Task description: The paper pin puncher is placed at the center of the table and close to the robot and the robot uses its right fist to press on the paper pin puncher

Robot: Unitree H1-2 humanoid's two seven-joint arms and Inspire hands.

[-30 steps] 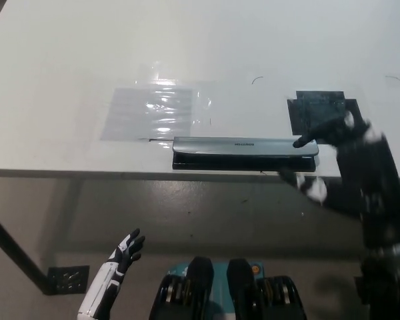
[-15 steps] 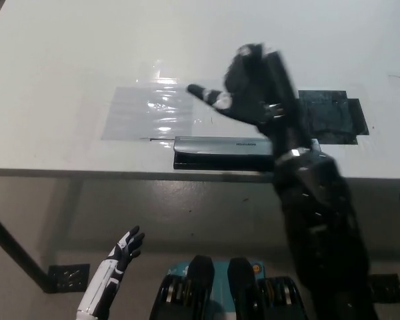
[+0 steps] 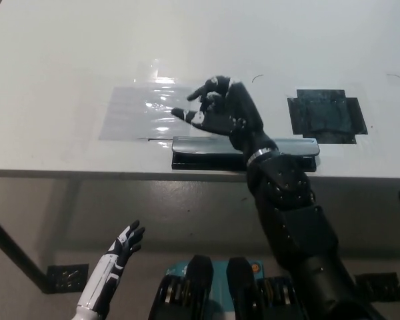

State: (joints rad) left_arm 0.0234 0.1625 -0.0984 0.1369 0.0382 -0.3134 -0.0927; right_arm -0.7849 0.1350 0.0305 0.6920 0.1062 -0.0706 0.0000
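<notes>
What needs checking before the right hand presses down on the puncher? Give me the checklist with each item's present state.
1. Paper pin puncher at the table's near edge, central: ok.
2. Right hand over the puncher: ok, it sits above the middle part of the bar.
3. Right hand closed into a fist: not ok, its fingers are only partly curled.
4. Hand in contact with the puncher's top: cannot tell from this steep view.
5. Sheet fed into the puncher: cannot tell; the clear plastic sheet lies just behind it, edge near the slot.
6. Left hand clear of the work: ok, it rests low below the table edge.
</notes>
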